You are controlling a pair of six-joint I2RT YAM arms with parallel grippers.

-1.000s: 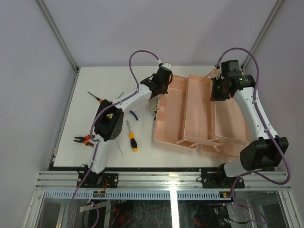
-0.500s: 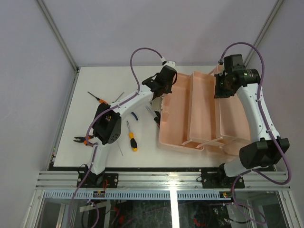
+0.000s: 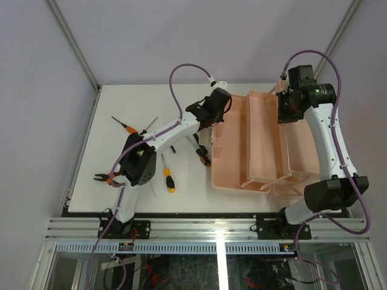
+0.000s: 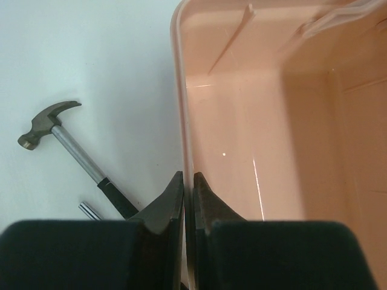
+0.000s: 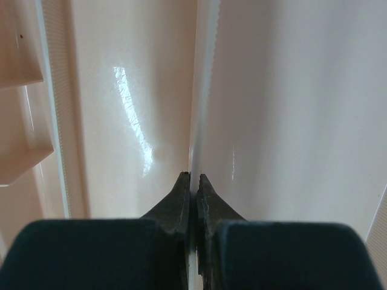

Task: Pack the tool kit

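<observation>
Open pink toolbox (image 3: pixel 233 151) on the right half of the worktop (image 3: pixel 103 145): the left gripper (image 4: pixel 188 193) is closed on its left wall rim, the right gripper (image 5: pixel 191 181) is closed on a thin inner wall between its middle and right compartments, and the hammer (image 4: pixel 91 169) lies just left of it.

I've dragged the toolbox (image 3: pixel 233 148) toward the desk's right edge. My left gripper (image 4: pixel 188 176) and right gripper (image 5: pixel 192 176) went along with it, each pinching one of its walls. The hammer (image 4: pixel 75 152) now lies uncovered beside its left wall.
</observation>
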